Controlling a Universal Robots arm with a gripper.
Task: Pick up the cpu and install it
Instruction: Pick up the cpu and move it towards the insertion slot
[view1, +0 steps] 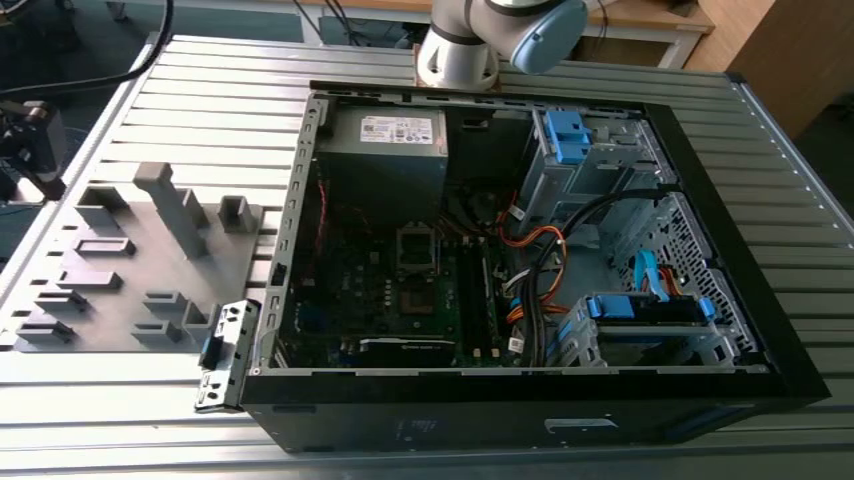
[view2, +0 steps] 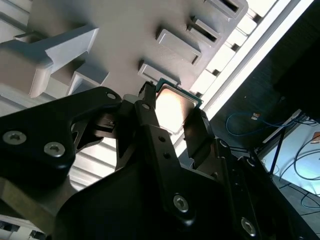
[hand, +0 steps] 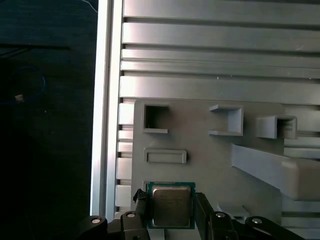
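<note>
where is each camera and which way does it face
Exterior view: off the arm, looking down into the open computer case; an arm joint shows.
First wrist view: on the arm, looking past the gripper at the grey tray.
Second wrist view: likewise, with more gripper body showing.
Shared: both wrist views show the cpu between the fingers.

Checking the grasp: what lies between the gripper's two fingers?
The cpu fills that gap, the gripper shut on its edges, in both wrist views.
</note>
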